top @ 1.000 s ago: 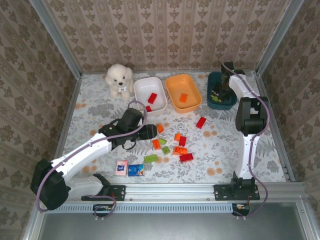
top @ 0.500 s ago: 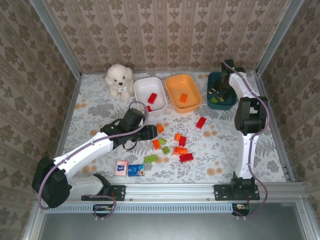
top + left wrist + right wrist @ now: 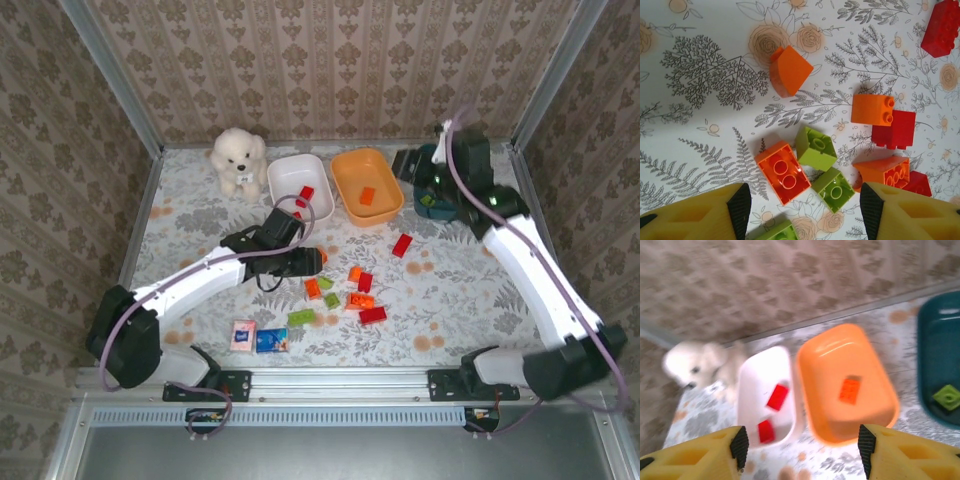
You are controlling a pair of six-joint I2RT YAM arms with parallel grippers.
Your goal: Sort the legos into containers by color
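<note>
Legos (image 3: 815, 148) clustered on table (image 3: 715, 125) directly beneath left claw (image 3: 805, 202), jaws apart and empty; right claw (image 3: 800, 445), likewise apart and empty, well off by the containers (image 3: 815, 360).

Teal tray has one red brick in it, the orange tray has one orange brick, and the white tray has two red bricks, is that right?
Not quite. The teal tray holds a lime green brick, not a red one; the right wrist view shows it. The rest stands: the orange tray has one orange brick, and the white tray has two red bricks.
</note>
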